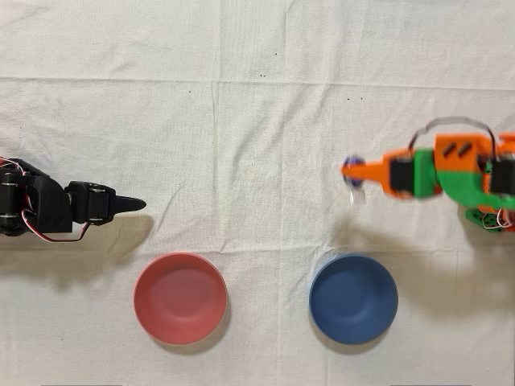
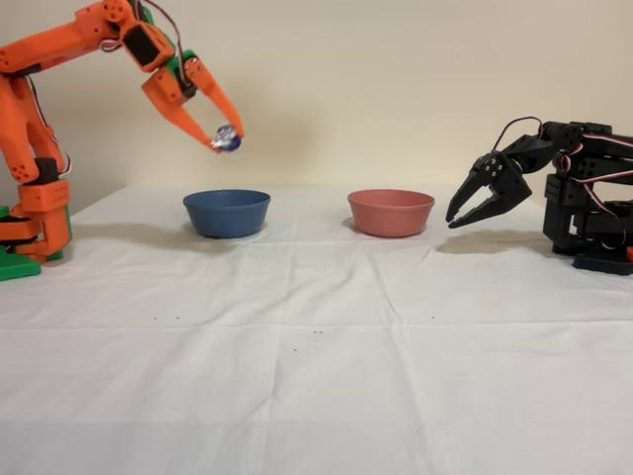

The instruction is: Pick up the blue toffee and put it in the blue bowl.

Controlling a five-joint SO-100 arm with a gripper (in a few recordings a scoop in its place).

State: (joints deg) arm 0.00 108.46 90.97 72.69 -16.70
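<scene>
- In your overhead view the orange arm [image 1: 451, 165] is cut off at the right frame edge, and motion blur softens its front end; the claw [image 1: 354, 170] tips cannot be separated there.
- The blue toffee [image 1: 351, 168] is hard to make out in the overhead view: only a small dark blue smear with a pale silvery streak below it, at the claw tip.
- Your fixed view is clearer: the claw [image 2: 224, 139] is clenched on the blue toffee [image 2: 226, 138], held in the air between the two finger tips.
- The toffee reads as a small round piece, shiny dark blue with silvery glints.
- In the fixed view it hangs above the blue bowl [image 2: 226, 213], well clear of the rim; in the overhead view it sits off the blue bowl [image 1: 353, 298], toward the top of the frame.
- The blue bowl stands upright on the white-clothed worktop [image 2: 316, 346]; its inside is visible only from overhead.
- A pinkish-red bowl [image 1: 179, 297] stands beside it, apart.
- The black arm [image 2: 554, 193] is idle.
</scene>
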